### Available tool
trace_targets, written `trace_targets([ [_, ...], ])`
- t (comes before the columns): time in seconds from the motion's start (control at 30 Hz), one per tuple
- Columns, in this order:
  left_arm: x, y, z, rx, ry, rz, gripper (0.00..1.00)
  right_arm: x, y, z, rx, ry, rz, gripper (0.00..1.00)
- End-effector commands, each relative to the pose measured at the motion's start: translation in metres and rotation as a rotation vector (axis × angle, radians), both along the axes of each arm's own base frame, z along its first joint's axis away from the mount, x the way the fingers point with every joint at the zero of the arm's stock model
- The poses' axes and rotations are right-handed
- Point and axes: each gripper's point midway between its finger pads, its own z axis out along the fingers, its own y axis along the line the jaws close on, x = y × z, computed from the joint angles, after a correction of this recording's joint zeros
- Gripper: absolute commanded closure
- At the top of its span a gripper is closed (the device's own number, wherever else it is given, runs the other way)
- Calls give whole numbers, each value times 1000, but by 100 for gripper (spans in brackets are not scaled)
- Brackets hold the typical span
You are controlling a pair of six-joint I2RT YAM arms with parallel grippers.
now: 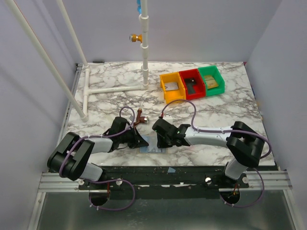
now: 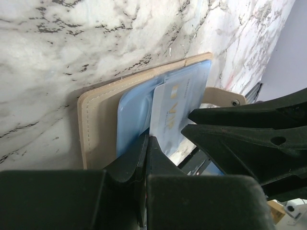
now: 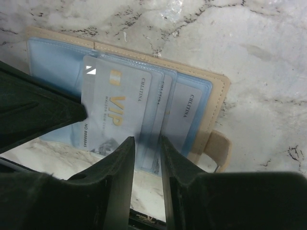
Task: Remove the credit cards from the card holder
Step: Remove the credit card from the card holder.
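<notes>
The card holder [image 1: 152, 148] lies open and flat near the table's front edge. It has a beige stitched border [image 2: 98, 124] and pale blue clear sleeves [image 3: 53, 60]. A white VIP card [image 3: 115, 110] sticks part way out of a sleeve, and it also shows in the left wrist view [image 2: 170, 115]. Two more cards [image 3: 187, 115] sit behind it in the sleeves. My left gripper [image 2: 146, 140] is shut, its tip resting on the holder's left page beside the VIP card. My right gripper [image 3: 147, 143] is slightly open, its jaws astride the near edge of the cards.
Yellow [image 1: 171, 87], red [image 1: 192, 84] and green [image 1: 211, 80] bins stand at the back right, each with something flat inside. A white pipe frame [image 1: 115, 89] stands at the back left. A small brown object [image 1: 139, 116] lies just behind the grippers. The table's front edge [image 1: 168, 165] is close.
</notes>
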Motion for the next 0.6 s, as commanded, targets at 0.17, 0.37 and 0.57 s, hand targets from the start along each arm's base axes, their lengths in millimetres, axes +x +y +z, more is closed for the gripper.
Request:
trace_targets([
  [0.17, -16, 29, -34, 179, 72, 27, 100, 8, -20, -24, -154, -9, -23, 76],
  [0.37, -15, 30, -34, 190, 70, 28, 100, 9, -34, -34, -240, -18, -28, 83],
  [0.57, -12, 30, -31, 196, 62, 28, 100, 5, -37, -41, -320, -34, -8, 84],
])
